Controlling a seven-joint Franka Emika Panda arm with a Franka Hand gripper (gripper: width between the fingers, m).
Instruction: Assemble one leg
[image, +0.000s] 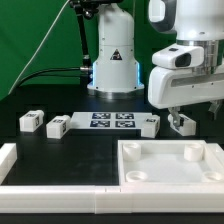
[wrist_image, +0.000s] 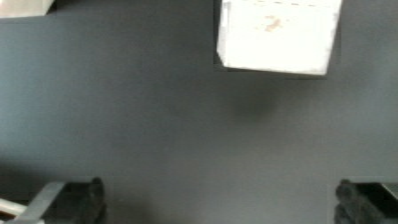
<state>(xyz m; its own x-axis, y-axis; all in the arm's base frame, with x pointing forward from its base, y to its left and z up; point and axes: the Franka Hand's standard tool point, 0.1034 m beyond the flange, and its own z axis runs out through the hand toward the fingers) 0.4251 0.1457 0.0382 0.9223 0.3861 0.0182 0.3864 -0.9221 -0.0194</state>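
Several small white legs with square markers lie on the black table: two on the exterior view's left (image: 31, 121) (image: 57, 126), one (image: 148, 123) at the marker board's right end, and one (image: 181, 123) just under my hand. My gripper (image: 186, 111) hangs low over that last leg, on the exterior view's right. In the wrist view my gripper (wrist_image: 217, 204) is wide open and empty, with both dark fingertips (wrist_image: 71, 200) over bare table. A white block (wrist_image: 279, 35), seemingly a leg, lies ahead of the jaws and apart from them.
The marker board (image: 112, 121) lies at mid-table in front of the robot base (image: 112, 60). The large white tray (image: 130, 176) with corner sockets sits at front right. A white rail (image: 10, 158) borders the front left. Another white edge (wrist_image: 25, 8) shows in the wrist view's corner.
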